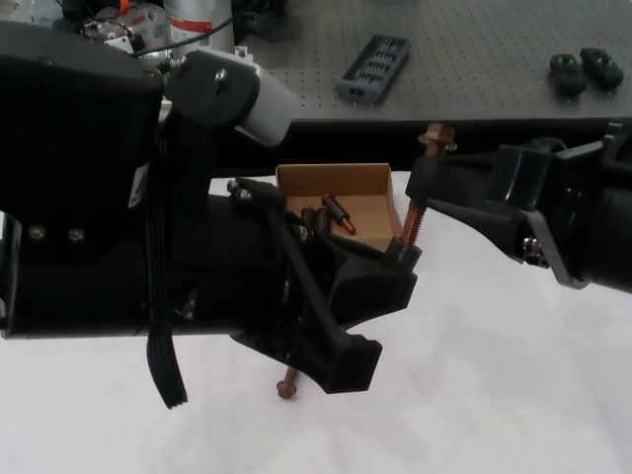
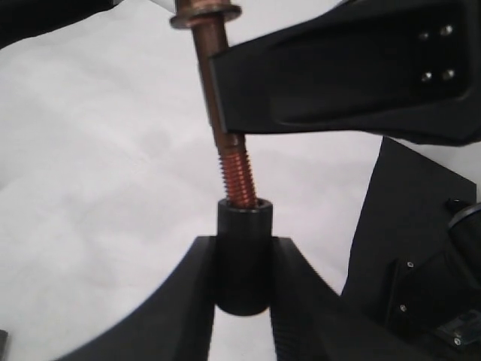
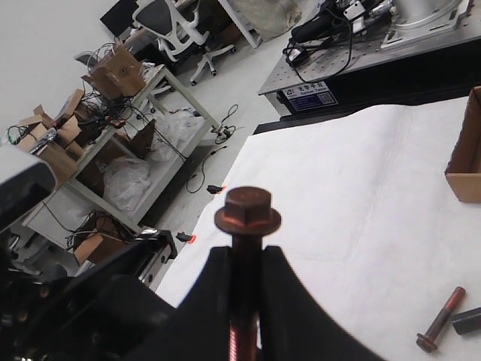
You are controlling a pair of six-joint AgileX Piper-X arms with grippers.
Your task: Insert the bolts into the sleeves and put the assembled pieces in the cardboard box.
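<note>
My left gripper (image 2: 243, 267) is shut on a short black sleeve (image 2: 243, 248), held upright above the white cloth. My right gripper (image 3: 244, 282) is shut on the shank of a copper bolt (image 3: 247, 213), head up. The bolt's threaded tip (image 2: 238, 177) sits in the sleeve's mouth. In the high view the bolt (image 1: 423, 183) slants down from the right gripper (image 1: 422, 193) to the left gripper (image 1: 400, 252), just in front of the cardboard box (image 1: 296, 178). Inside the box lie assembled pieces (image 1: 336, 212).
A loose bolt (image 1: 286, 385) lies on the white cloth (image 1: 494, 375) below the left arm; the right wrist view shows this bolt (image 3: 440, 322) beside a loose sleeve (image 3: 467, 320). On the dark bench behind stand a blue rack (image 1: 373, 64) and two dark parts (image 1: 585, 69).
</note>
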